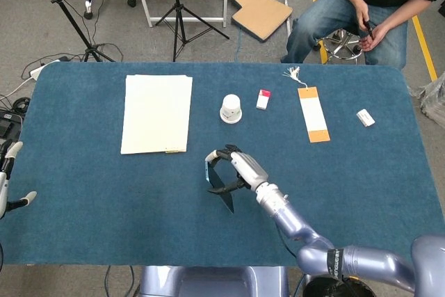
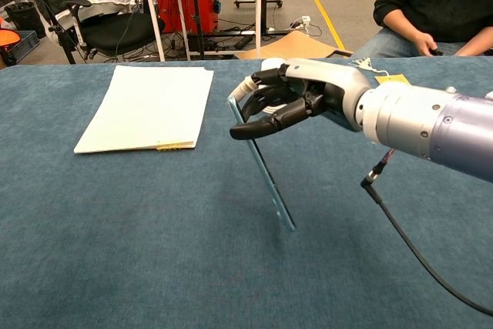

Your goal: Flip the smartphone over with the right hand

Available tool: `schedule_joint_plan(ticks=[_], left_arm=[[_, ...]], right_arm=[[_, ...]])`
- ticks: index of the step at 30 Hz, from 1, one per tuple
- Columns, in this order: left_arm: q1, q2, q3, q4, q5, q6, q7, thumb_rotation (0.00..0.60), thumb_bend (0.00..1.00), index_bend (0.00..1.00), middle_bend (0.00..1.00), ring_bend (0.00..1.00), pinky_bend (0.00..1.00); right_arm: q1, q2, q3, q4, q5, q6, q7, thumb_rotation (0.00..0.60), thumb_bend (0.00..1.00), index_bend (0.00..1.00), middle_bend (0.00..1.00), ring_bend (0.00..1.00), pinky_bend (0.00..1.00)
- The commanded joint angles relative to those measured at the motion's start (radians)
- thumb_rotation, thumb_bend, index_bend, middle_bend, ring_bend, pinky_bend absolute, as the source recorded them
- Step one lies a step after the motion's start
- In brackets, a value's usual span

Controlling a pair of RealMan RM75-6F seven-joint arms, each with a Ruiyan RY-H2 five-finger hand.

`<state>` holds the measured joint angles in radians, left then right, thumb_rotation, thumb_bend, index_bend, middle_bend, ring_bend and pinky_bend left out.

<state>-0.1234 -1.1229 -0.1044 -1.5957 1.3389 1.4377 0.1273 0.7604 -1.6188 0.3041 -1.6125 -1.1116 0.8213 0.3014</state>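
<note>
Smartphone (image 2: 262, 167) is gripped by the right hand (image 2: 296, 102) near its top edge, pinched between thumb and the other fingers, so it's tipped up steeply on edge. Whether its lower corner is touching the blue table (image 1: 361, 172) can't be told. In the head view the same phone (image 1: 217, 184) is seen hanging just below the right hand (image 1: 236, 168). A paper cup (image 1: 231, 108) is set a bit beyond the hand, with a small red-and-white box (image 1: 263, 99) beside it. A stack of paper (image 1: 157, 113) is laid further off, to the hand's left. The left hand (image 1: 8, 175) is only glimpsed at the table edge, fingers spread, nothing held.
</note>
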Motion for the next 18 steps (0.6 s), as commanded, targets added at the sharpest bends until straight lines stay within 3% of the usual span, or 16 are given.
schedule_joint_plan(ticks=[1,9,18], left_arm=[[-0.001,-0.001,0.0,0.001,-0.002,-0.002,0.002,0.6,0.0,0.0,0.0,0.0,0.0],[-0.004,-0.007,-0.002,0.005,-0.009,-0.006,0.014,0.6,0.0,0.0,0.0,0.0,0.0],[-0.006,-0.014,0.0,0.007,-0.01,-0.008,0.03,0.6,0.0,0.0,0.0,0.0,0.0]], right_arm=[[-0.036,0.025,0.023,-0.014,-0.058,-0.156,0.288,0.6,0.13,0.51,0.54,0.2,0.07],[-0.049,0.013,0.022,0.031,-0.117,-0.307,0.575,0.6,0.16,0.51,0.54,0.2,0.12],[-0.056,-0.021,-0.008,0.115,-0.224,-0.354,0.722,0.6,0.19,0.5,0.54,0.2,0.12]])
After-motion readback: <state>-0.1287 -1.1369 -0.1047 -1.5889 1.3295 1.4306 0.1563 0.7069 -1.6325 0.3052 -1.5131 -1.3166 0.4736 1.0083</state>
